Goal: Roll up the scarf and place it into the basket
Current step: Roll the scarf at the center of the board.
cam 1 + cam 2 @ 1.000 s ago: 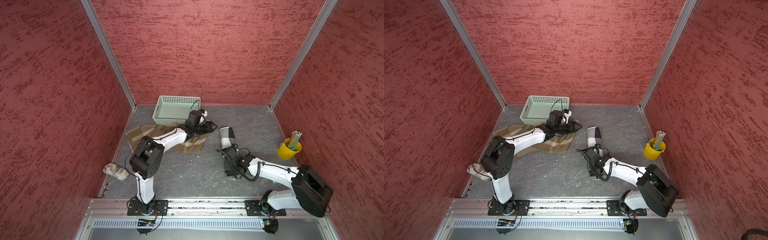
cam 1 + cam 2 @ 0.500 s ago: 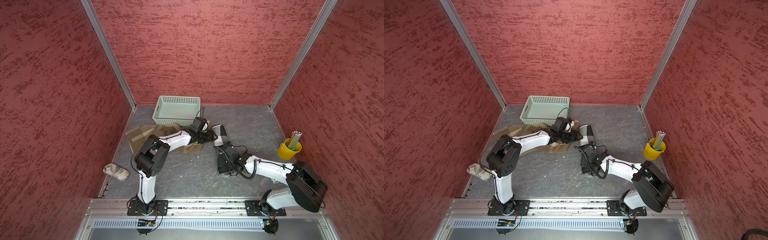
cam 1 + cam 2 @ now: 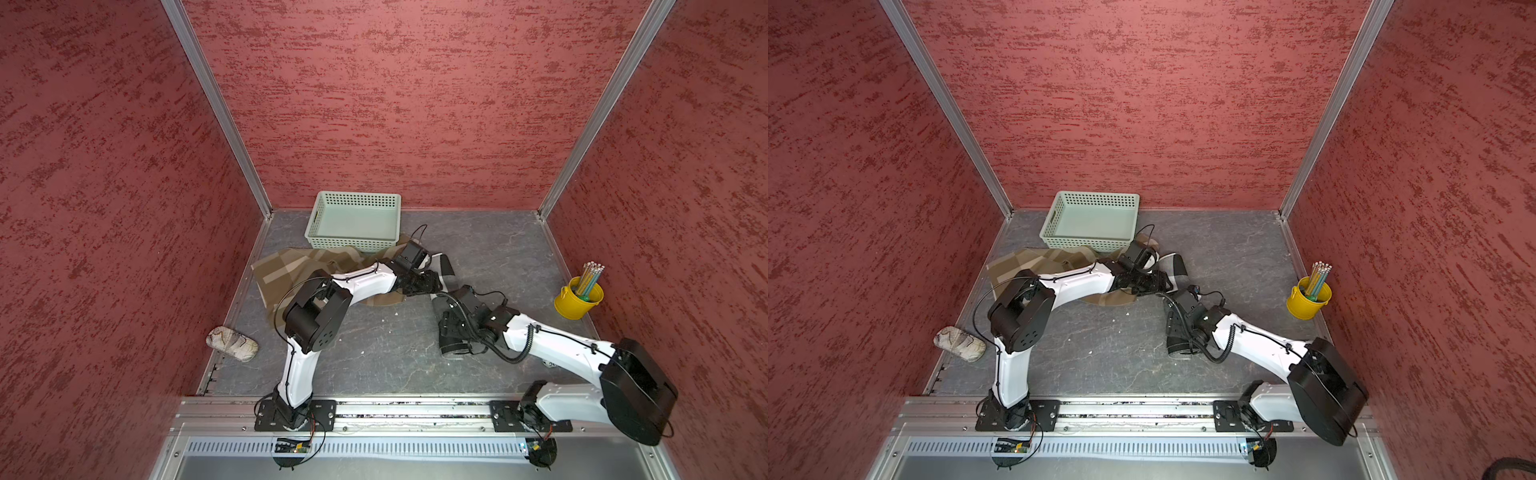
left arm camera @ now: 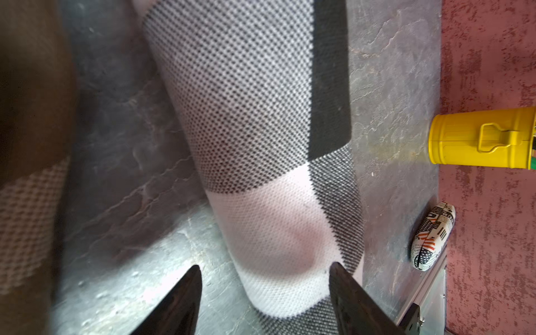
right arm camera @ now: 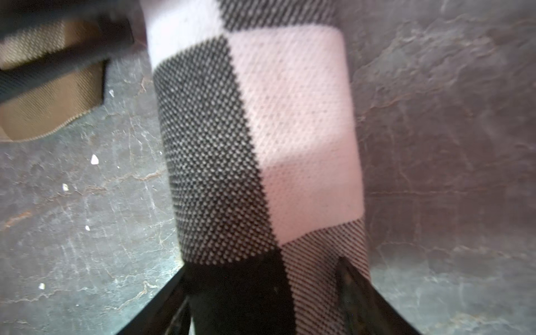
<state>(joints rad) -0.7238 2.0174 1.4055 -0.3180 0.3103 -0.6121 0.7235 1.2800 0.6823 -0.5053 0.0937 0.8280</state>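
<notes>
Locate the scarf, checked in black, white and grey. It lies flat as a long strip on the table, outside the basket. It starts near the basket's front corner on the yellow bucket side and runs away from the basket.

The left gripper is over the stretch nearer the basket, its fingers spread and pinching nothing. The right gripper is over the stretch farther from the basket, its fingers likewise spread across the fabric without clamping it.

A brown cloth lies against the basket's front wall.
</notes>
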